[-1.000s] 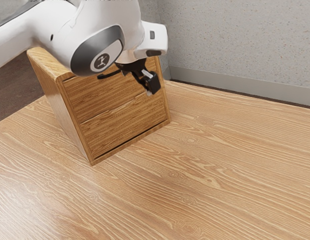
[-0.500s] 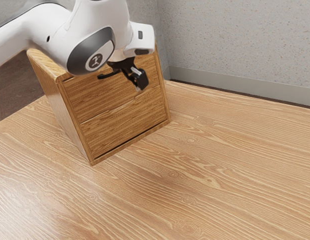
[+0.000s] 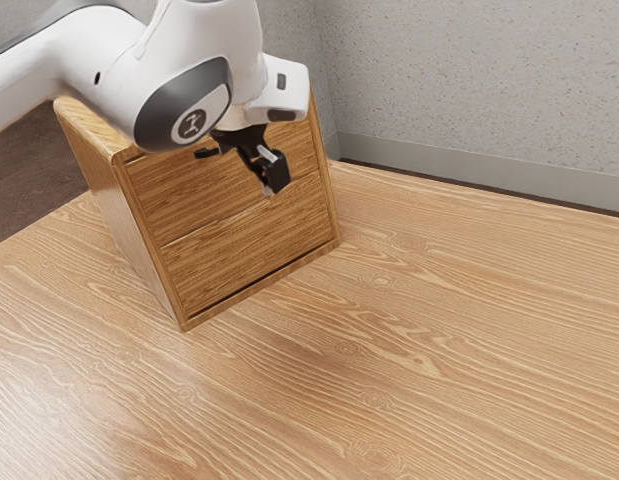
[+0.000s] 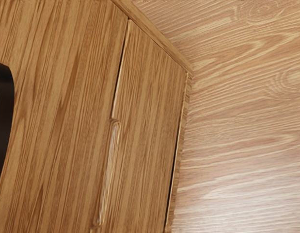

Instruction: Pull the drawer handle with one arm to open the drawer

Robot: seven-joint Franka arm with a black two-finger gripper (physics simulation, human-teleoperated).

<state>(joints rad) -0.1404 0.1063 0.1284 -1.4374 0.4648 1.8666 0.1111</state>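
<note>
The drawer (image 3: 204, 195) is the upper of two fronts in a small wooden cabinet (image 3: 124, 215). The cabinet stands near the far corner of the table (image 3: 439, 330), at the exterior view's left. The drawer's light, streaky-grained front sits flush with the cabinet face, shut. The handle (image 4: 107, 179) is a slim black curved bar, above the seam between the two fronts.
</note>
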